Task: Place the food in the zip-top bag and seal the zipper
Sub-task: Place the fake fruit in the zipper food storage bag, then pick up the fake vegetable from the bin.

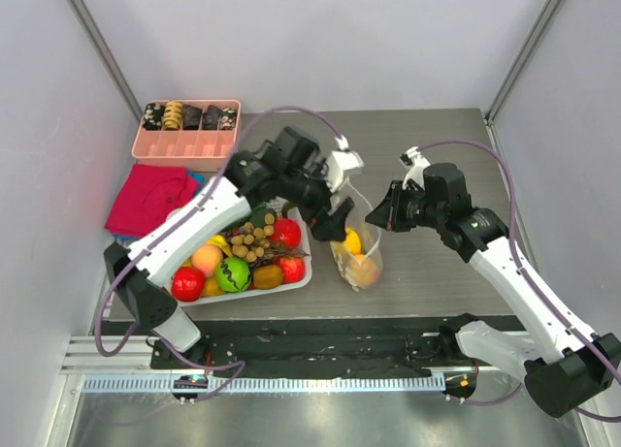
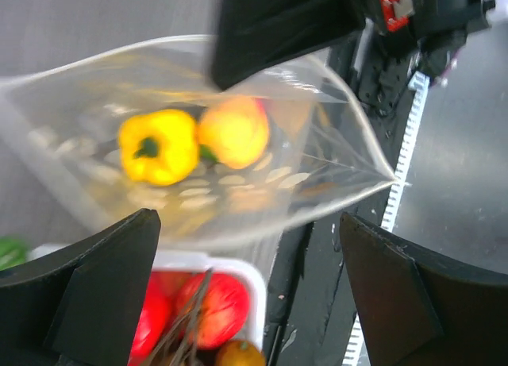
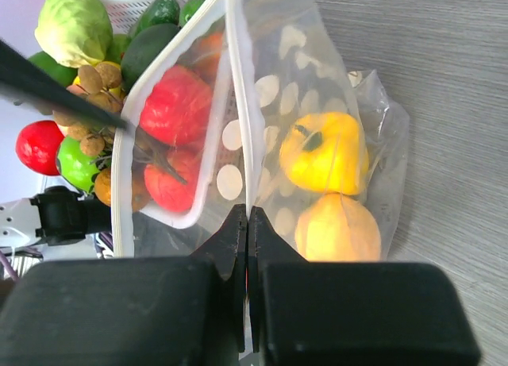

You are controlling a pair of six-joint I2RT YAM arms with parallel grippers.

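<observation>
No words, numbers or brand marks can be read in any view. The zip-top bag (image 3: 317, 104) carries only rows of white dots (a pattern, not lettering). In the left wrist view, at about one o'clock, a red part (image 2: 394, 6) bears a pale mark that may be a label, but it is too blurred to read.

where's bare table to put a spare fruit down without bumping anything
Bare table lies at the far side, between the pink tray and the right wall, and near the front, right of the zip-top bag under the right arm. Crowded on the left: white basket, red cloth.
</observation>
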